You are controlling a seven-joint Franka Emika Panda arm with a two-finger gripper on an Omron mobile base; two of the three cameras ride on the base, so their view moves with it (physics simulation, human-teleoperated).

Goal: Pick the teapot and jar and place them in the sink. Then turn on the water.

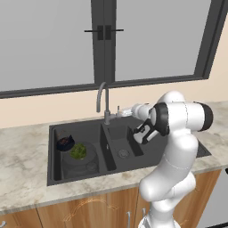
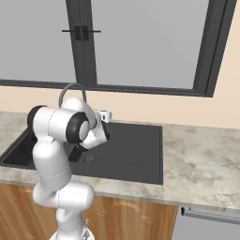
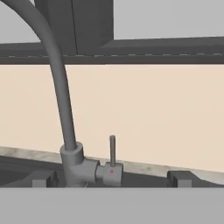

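Left to right. Counter [image 1: 22, 160] of pale marble, sink [image 1: 52, 153] set into it, black, two basins. Left basin: teapot [image 1: 65, 143] at far left corner, jar [image 1: 80, 156] just beside it toward near right, green contents showing through the lid; touching or not, cannot tell. Both already in, so placing looks done. Right basin bare apart from drain [image 1: 123, 153]. Faucet [image 1: 103, 100] rising at the far edge between basins, gooseneck arching left over the left basin; no water stream falling, so tap judged still off. Lever [image 3: 112, 150] upright just right of faucet base, small red dot on the valve body below it. Gripper [image 3: 113, 177] facing the back wall, level with faucet base, tips [image 3: 43, 178] spread wide either side of the lever, empty, nothing between them. Pose makes sense for the last step: jaws wide to straddle or push the lever. Lever centred between tips in hand view, apart from both. In left base view, hand near the faucet base, just right of it, over the right basin's far edge. Arm [image 1: 176, 147] bent at right, elbow high. Window [image 1: 53, 40] above, behind the faucet. Remaining, judged: turning on the water.
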